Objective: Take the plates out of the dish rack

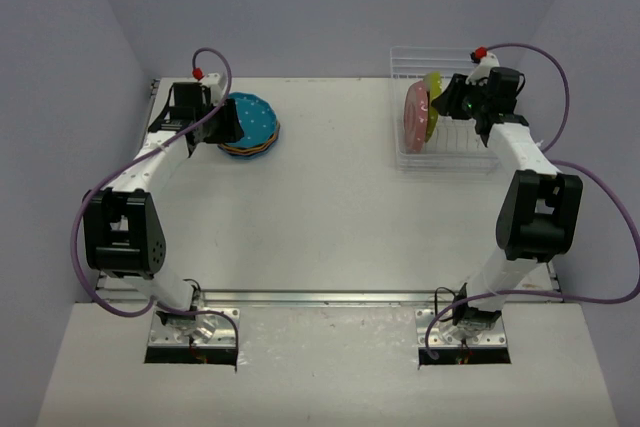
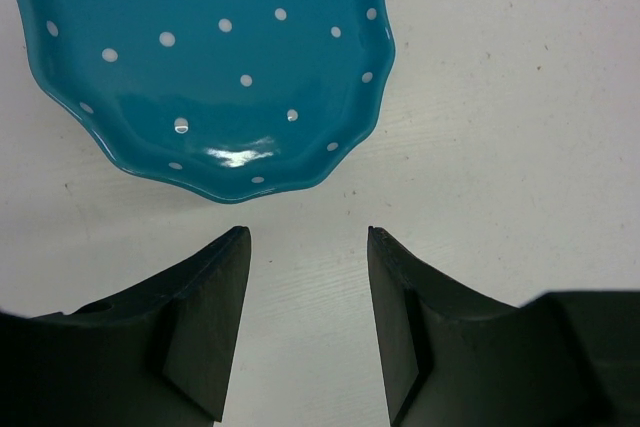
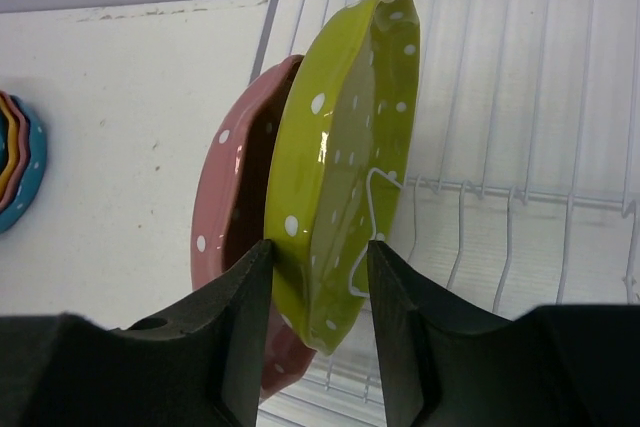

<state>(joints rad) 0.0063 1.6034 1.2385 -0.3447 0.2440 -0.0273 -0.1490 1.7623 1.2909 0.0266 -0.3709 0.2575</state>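
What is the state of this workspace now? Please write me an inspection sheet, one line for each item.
Surface: white table, a few small specks, dry.
Job's things: rack at the far right; pink plate and green plate stand on edge in it; stack of plates at the far left, blue on top.
Clutter: nothing seen.
Grippers: left gripper open, empty, apart from the stack; right gripper has a finger on each side of the green plate's rim, contact not certain.
Cables: purple cables loop free beside both arms, clear of the plates.
Surroundings: plain pale walls on three sides.
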